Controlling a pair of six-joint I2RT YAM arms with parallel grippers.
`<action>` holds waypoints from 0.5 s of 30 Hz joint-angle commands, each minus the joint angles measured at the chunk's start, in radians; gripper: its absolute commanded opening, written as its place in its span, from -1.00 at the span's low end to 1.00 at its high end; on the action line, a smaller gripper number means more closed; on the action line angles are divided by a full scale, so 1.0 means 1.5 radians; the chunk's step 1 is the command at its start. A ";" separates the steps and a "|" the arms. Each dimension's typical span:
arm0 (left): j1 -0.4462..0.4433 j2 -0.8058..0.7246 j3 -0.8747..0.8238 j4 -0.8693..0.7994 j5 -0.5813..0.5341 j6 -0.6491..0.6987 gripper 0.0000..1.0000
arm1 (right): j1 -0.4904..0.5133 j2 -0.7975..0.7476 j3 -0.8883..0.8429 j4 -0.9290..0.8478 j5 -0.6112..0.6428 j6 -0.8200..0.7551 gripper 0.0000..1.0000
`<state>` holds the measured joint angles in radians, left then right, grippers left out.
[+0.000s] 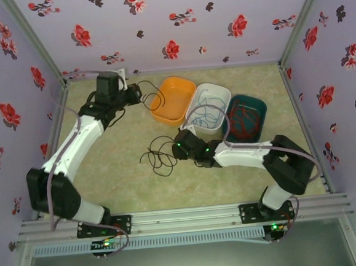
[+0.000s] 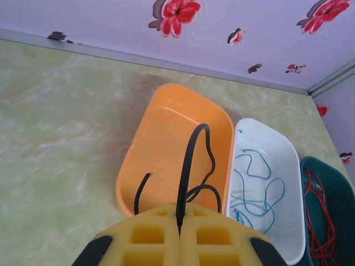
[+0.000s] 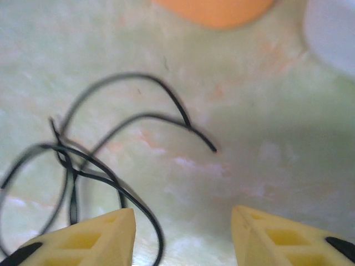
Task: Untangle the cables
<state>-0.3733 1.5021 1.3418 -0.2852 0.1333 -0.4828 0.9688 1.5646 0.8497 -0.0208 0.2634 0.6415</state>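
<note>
reaching far, left end effector point(image 2: 178, 215) pinching black cable point(image 2: 186, 166), right end effector point(image 3: 183, 215) open low

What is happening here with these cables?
The left hand is shut on the black cable and holds part of it up by the orange tray. The right hand hangs open above the rest of it, looped on the table. The blue cable lies in the white tray, the red cable in the green tray.

Ahead of the right gripper point(image 3: 183, 213), the rounded orange plastic tray point(image 3: 213, 11) is blurred and cropped at the top. The thin black cable point(image 3: 130, 75) runs off-frame beside one finger.
</note>
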 commanded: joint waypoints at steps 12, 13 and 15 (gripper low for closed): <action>-0.010 0.319 0.241 0.061 0.073 -0.030 -1.00 | 0.005 -0.254 -0.011 -0.091 0.245 -0.064 0.38; -0.012 0.336 0.259 0.058 0.074 -0.032 -1.00 | 0.005 -0.266 -0.010 -0.095 0.252 -0.066 0.40; -0.013 0.369 0.283 0.055 0.074 -0.035 -1.00 | 0.005 -0.284 -0.009 -0.102 0.258 -0.069 0.44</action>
<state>-0.3836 2.0155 1.7050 -0.2092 0.2195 -0.5171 0.9688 1.1717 0.8471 -0.1223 0.5709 0.5610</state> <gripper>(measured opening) 0.050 0.717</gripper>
